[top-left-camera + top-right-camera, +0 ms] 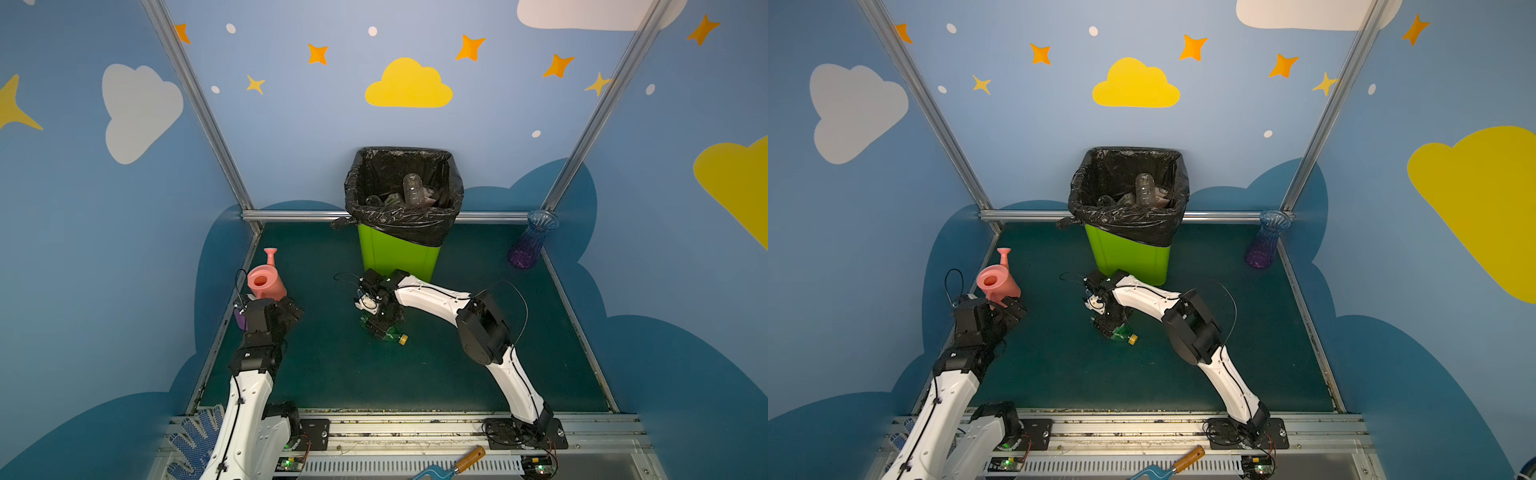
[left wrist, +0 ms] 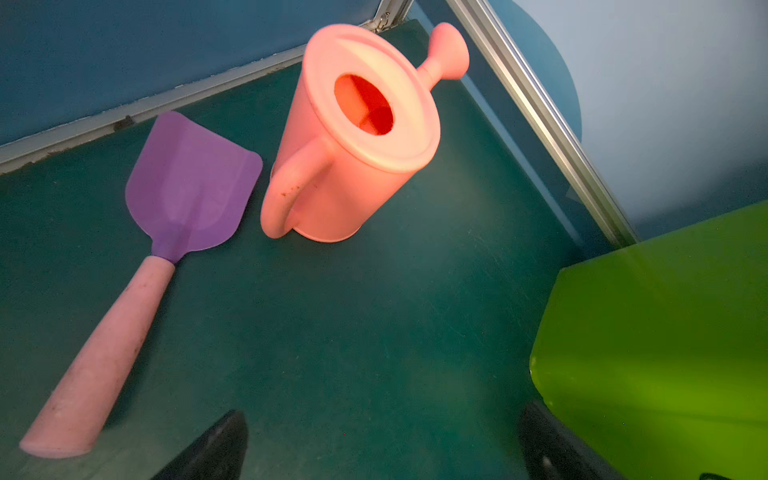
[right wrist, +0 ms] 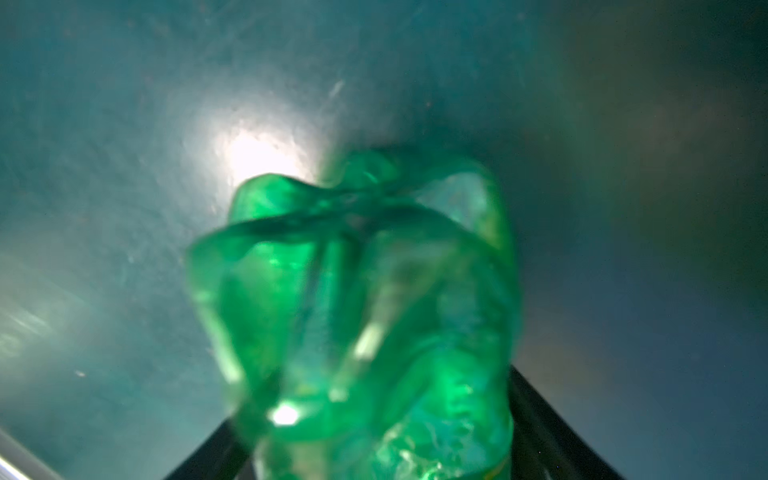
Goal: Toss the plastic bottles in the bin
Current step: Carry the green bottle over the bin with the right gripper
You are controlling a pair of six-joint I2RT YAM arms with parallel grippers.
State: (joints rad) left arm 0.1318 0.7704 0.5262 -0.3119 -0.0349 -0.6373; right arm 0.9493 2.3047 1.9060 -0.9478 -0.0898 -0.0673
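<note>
A crumpled green plastic bottle (image 1: 392,334) (image 1: 1123,332) with a yellow cap lies on the dark green floor in front of the bin (image 1: 395,257) (image 1: 1125,257). My right gripper (image 1: 380,326) (image 1: 1108,326) is down over it. In the right wrist view the bottle (image 3: 353,311) fills the gap and touches both fingers of that gripper (image 3: 374,415). The lime-green bin has a black liner, and several clear bottles (image 1: 413,189) (image 1: 1145,189) lie inside. My left gripper (image 1: 291,309) (image 2: 382,415) hangs open and empty at the left, beside the pink watering can.
A pink watering can (image 1: 264,282) (image 2: 353,137) and a purple shovel (image 2: 187,183) sit by the left wall. A blue-purple vase (image 1: 532,241) stands in the far right corner. Gloves (image 1: 195,440) and a wooden-handled trowel (image 1: 457,463) lie on the front rail.
</note>
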